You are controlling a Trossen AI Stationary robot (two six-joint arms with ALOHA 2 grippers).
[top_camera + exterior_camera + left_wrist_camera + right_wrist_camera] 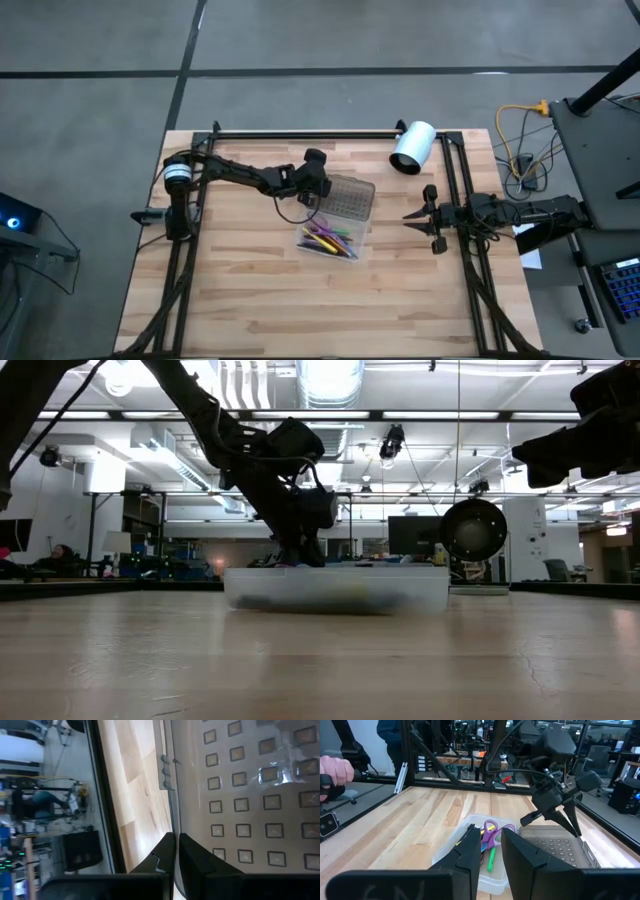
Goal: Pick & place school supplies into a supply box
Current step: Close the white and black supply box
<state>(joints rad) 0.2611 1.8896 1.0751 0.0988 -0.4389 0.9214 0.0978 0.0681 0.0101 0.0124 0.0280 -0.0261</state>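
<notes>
The clear supply box (pixel 338 245) sits mid-table, and its base (pixel 335 588) rests flat on the wood. Inside lie coloured pens (pixel 330 238), a green pen (pixel 491 857) and purple-handled scissors (pixel 492 832). The dotted translucent lid (pixel 348 195) lies swung open on the box's far side. My left gripper (pixel 317 188) reaches in from the left and is shut on the lid. My right gripper (pixel 422 222) hovers open above the table to the right of the box, pointing left at it. My left gripper pinches the lid's far edge between its two fingers, which lie along that edge. It comes slanting down from above and the left, and its fingertips (pixel 571 826) stand at the lid's far-left part. The lid stays joined to the box along its near side.
A white cylinder (pixel 412 147) lies on its side at the far right of the table. Black frame rails (pixel 300 133) run along the far edge and down both sides. A person's hand (pixel 334 770) shows beyond the table's near edge. Bare wood lies near the box's front.
</notes>
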